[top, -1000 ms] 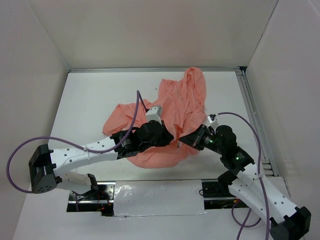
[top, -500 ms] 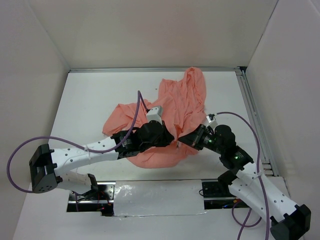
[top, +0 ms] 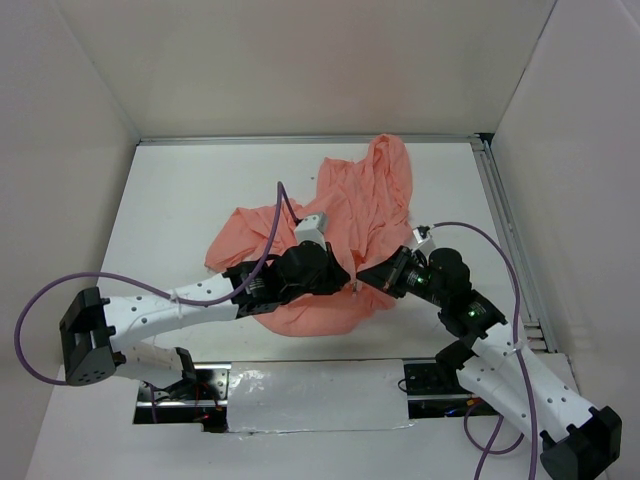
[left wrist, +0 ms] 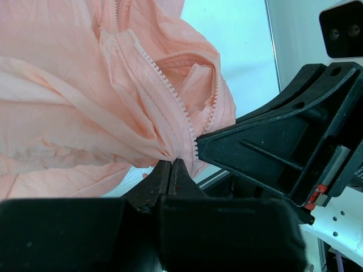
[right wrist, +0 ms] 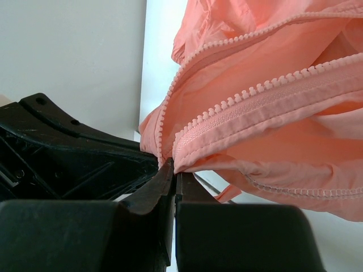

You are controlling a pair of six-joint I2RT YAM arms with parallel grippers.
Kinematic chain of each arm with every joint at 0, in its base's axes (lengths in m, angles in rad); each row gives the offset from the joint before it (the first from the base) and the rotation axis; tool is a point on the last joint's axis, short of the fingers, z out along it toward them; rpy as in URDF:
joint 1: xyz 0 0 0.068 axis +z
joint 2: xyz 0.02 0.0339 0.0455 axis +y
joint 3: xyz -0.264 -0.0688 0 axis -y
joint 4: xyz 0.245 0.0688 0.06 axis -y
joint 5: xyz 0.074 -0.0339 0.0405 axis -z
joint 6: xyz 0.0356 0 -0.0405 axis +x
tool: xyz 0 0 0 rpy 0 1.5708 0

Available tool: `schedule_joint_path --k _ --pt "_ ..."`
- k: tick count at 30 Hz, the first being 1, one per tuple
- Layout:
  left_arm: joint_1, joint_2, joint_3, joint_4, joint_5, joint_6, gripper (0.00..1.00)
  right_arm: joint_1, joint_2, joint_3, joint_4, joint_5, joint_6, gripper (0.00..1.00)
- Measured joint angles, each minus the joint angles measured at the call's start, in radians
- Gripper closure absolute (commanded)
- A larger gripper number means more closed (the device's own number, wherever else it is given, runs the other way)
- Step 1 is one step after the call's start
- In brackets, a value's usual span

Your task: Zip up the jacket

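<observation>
The salmon-pink jacket (top: 350,215) lies crumpled in the middle of the table. My left gripper (top: 345,277) and my right gripper (top: 364,279) meet tip to tip at its near hem. In the left wrist view my left gripper (left wrist: 171,163) is shut on a fold of the jacket (left wrist: 74,96) at the lower end of a pink zipper row (left wrist: 164,90). In the right wrist view my right gripper (right wrist: 173,164) is shut on the jacket (right wrist: 295,130) at the end of another zipper row (right wrist: 255,96). A zipper slider does not show.
White walls close the table on three sides. A metal rail (top: 505,230) runs along the right edge. The purple cables (top: 275,215) of both arms loop above the table. A taped white strip (top: 300,395) lies between the arm bases.
Both grippers have edged slightly closer together at the jacket's near hem. The jacket has hardly moved.
</observation>
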Motion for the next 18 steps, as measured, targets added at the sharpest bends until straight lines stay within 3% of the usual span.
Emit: schedule_joint_path --k 18 --pt "-0.001 0.006 0.016 0.0 -0.032 -0.005 1.0 0.002 -0.041 0.004 -0.055 0.004 -0.011 1.0"
